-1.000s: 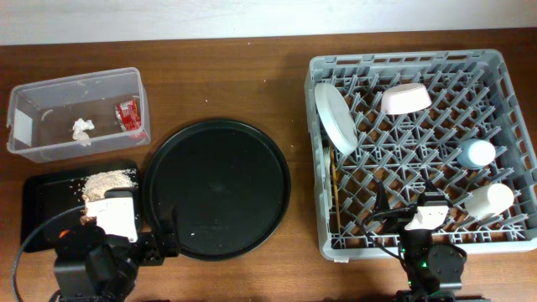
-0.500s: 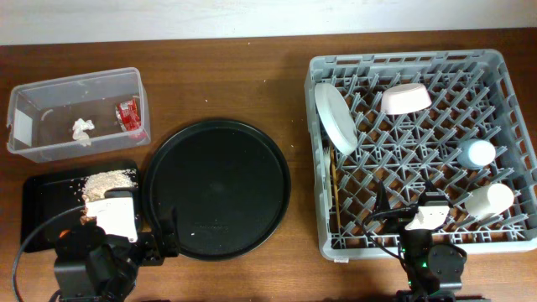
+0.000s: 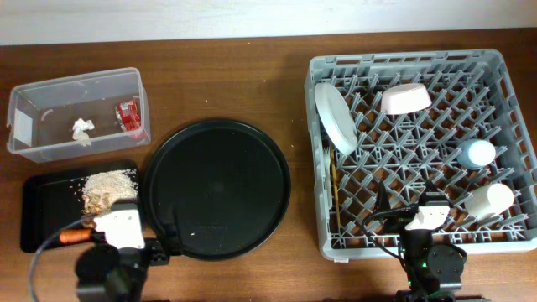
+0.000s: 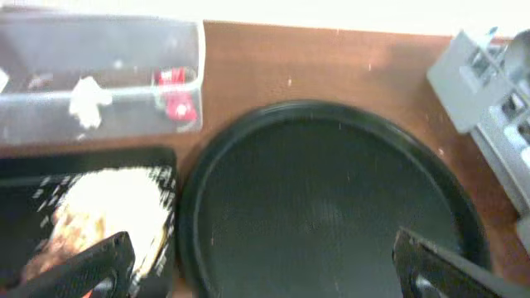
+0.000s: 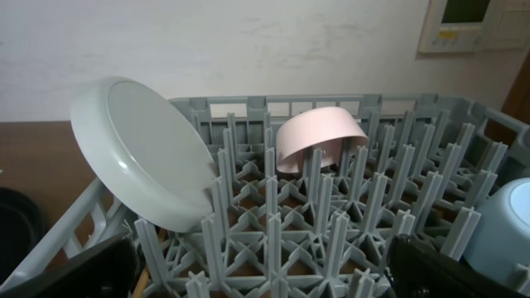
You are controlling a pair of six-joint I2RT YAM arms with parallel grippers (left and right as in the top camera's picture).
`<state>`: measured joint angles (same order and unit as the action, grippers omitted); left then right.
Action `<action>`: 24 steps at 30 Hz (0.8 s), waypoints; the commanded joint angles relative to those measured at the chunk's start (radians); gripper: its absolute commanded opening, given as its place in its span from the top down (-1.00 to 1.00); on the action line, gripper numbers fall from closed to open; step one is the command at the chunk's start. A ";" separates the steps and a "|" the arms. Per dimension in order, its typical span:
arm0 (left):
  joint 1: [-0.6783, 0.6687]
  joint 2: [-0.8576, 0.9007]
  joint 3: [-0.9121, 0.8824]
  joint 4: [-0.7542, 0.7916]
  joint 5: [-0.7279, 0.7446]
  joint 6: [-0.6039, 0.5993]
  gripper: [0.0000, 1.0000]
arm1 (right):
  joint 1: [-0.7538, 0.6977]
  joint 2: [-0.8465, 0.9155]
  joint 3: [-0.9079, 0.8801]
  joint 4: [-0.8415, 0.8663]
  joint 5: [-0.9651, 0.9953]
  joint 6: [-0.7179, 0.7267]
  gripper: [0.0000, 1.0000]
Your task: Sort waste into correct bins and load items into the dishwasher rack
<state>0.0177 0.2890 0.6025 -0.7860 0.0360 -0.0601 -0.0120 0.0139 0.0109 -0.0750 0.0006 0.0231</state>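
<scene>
The clear tub holds the white tissue and the red wrapper; both also show in the left wrist view, tissue and wrapper. The shallow black tray holds beige food scraps and an orange carrot at its front edge. The grey rack holds the plate, pink bowl, blue cup, cream cup, fork and chopsticks. My left gripper is open and empty over the round tray's front left. My right gripper is open and empty above the rack's front.
The large round black tray lies between the bins and the rack, with a small white speck near its front. Both arm bases sit at the table's front edge. The plate and bowl stand among upright pegs ahead of the right gripper.
My left arm has drawn back toward the table's front edge and slightly right, uncovering the carrot on the black tray. The right arm has not moved.
</scene>
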 commanded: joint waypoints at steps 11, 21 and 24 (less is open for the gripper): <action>-0.063 -0.284 -0.594 0.777 -0.015 0.053 -0.98 | 0.005 -0.010 -0.005 -0.007 0.012 0.004 -0.97; -0.063 -0.284 -0.594 0.703 -0.032 0.057 -0.98 | 0.005 -0.010 -0.005 -0.007 0.012 0.004 -0.97; -0.063 -0.284 -0.594 0.703 -0.033 0.057 -0.98 | 0.005 -0.010 -0.005 -0.007 0.012 0.004 -0.97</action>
<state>-0.0395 0.0139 0.0166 -0.0822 0.0170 -0.0216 -0.0120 0.0139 0.0109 -0.0750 0.0006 0.0223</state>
